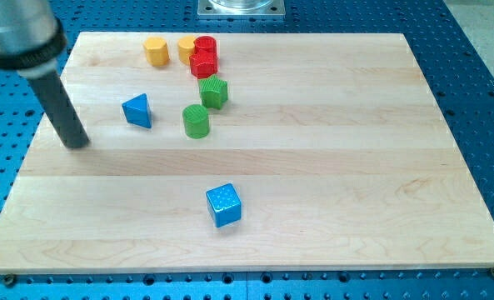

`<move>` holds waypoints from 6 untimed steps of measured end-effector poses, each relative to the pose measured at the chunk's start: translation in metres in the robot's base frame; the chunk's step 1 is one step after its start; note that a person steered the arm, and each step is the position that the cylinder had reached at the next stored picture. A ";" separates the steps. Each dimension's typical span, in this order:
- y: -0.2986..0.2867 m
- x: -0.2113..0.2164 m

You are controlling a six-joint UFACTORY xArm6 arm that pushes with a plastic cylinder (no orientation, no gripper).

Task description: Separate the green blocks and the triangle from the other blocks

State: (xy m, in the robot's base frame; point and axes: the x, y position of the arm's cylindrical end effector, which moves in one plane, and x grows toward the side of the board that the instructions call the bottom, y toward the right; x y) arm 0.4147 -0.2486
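My tip point(78, 143) rests on the wooden board point(330, 167) near its left edge, to the left of and slightly below the blue triangle point(137, 110), with a gap between them. A green cylinder point(197, 121) stands right of the triangle. A second green block point(214, 92) sits just up and right of it. Above it are two red blocks, one point(203, 63) touching the other point(206, 45). A yellow block point(187, 48) touches the reds on their left, and a yellow hexagon block point(156, 50) stands left of that. A blue cube point(223, 205) sits alone toward the view's bottom.
The board lies on a blue perforated table point(480, 100). A metal mounting plate point(242, 7) shows at the view's top centre, just beyond the board's far edge.
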 end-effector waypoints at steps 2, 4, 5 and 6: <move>0.159 -0.007; 0.148 -0.048; 0.141 -0.085; 0.172 -0.103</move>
